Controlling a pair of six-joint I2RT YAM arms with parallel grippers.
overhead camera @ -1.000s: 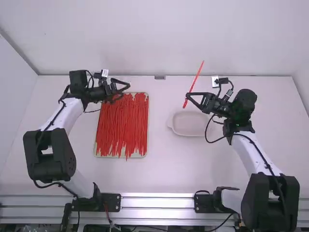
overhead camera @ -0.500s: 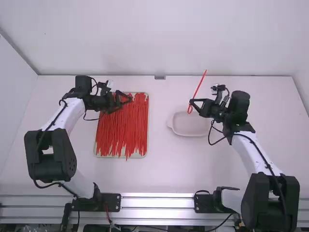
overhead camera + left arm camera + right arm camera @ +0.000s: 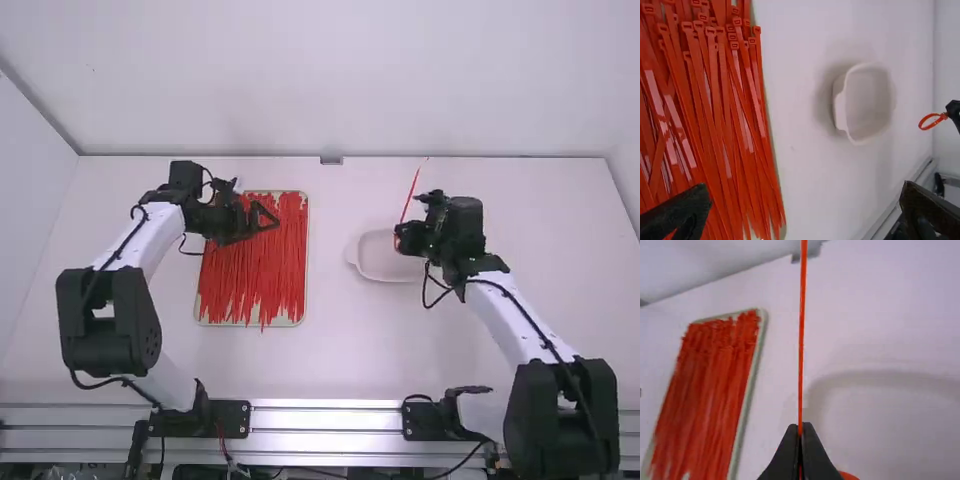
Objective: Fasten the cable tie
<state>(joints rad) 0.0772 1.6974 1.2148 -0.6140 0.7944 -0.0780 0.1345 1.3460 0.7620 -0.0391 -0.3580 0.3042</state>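
The right gripper (image 3: 402, 236), pressed together on the looped red cable tie (image 3: 411, 193), has swung in over the far rim of the white bowl (image 3: 374, 263), the tie's tail pointing away from the arms. The left gripper (image 3: 264, 215), fingers spread, has slid farther over the tray (image 3: 304, 262) of loose ties (image 3: 250, 265). Bare table (image 3: 328, 255) lies between tray and bowl.

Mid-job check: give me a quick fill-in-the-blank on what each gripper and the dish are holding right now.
1. The right gripper grips exactly ____ cable tie.
2. The left gripper, fingers ____, hangs above the pile of ties on the tray.
3. The white dish holds ____ ties.

Missing words: one; open; no.
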